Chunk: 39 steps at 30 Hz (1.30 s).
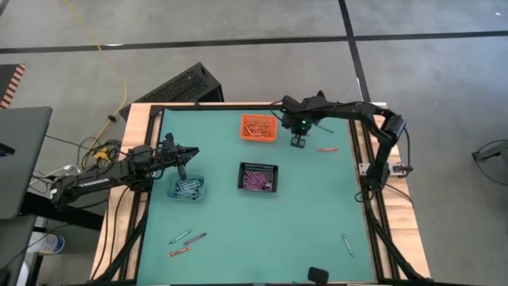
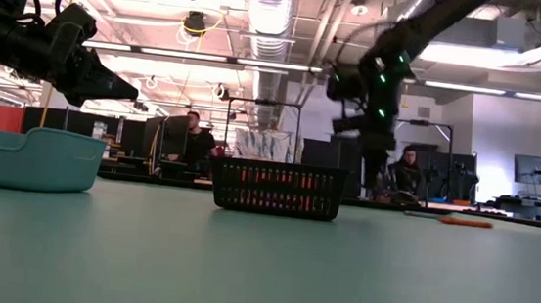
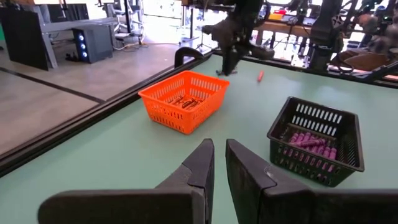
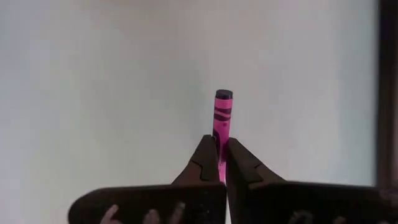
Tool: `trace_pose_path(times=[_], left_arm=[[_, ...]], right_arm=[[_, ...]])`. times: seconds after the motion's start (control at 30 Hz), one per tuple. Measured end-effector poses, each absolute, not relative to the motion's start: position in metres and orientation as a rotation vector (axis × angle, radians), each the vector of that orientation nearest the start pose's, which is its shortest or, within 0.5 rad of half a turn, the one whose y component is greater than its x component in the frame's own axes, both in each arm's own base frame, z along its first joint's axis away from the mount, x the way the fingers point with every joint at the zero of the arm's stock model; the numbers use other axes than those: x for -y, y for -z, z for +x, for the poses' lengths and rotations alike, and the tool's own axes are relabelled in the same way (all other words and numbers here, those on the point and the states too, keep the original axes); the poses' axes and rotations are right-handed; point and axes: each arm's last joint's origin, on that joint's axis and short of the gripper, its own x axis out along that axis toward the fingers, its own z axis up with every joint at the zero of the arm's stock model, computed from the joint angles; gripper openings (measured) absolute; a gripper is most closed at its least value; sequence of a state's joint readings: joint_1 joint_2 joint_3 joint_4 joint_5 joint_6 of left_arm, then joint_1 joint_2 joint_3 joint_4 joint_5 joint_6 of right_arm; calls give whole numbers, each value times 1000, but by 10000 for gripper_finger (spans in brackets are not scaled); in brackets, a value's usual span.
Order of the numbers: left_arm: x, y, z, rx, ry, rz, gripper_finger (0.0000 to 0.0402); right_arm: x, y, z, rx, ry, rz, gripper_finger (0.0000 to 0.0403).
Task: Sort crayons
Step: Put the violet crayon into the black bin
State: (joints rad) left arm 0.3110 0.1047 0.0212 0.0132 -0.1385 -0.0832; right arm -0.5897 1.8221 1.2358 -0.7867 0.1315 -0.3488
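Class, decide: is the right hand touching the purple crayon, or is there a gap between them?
Touching. The right wrist view shows the right hand closed on the purple crayon, its fingers pressed against both sides with no gap.

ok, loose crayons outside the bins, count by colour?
Orange crayons: 2
Blue-grey crayons: 2
Purple crayons: 2, one held in the right gripper
Total: 6

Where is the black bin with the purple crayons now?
In the high view the black bin stands near the middle of the table, below the orange bin and to the right of the clear bin.
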Motion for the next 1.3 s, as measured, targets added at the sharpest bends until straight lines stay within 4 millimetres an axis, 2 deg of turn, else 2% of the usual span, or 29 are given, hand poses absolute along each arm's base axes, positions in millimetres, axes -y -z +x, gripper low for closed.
trace_pose_path(times=[0.1,0.23,0.37,0.47,0.7,0.83,1.0,1.3], left_arm=[[-35,-164,97,-52,-452,-88,29],[-35,-164,97,-52,-452,-88,29],[-35,-164,97,-52,-452,-88,29],[-35,-164,97,-52,-452,-88,29],[-35,-164,97,-52,-452,-88,29],[-35,-164,97,-52,-452,-88,29],[-35,-164,97,-52,-452,-88,29],[-35,-164,97,-53,-452,-88,29]], right_arm=[[185,-201,300,-1392,352,-3,5],[164,-231,322,-1346,333,-22,4],[132,-258,345,-1277,274,-90,4],[102,-269,360,-1198,165,-59,4],[32,-270,385,-1074,15,-21,4],[5,-267,391,-1049,-19,-3,4],[-5,-258,398,-1042,10,23,4],[-7,-247,411,-997,52,104,5]])
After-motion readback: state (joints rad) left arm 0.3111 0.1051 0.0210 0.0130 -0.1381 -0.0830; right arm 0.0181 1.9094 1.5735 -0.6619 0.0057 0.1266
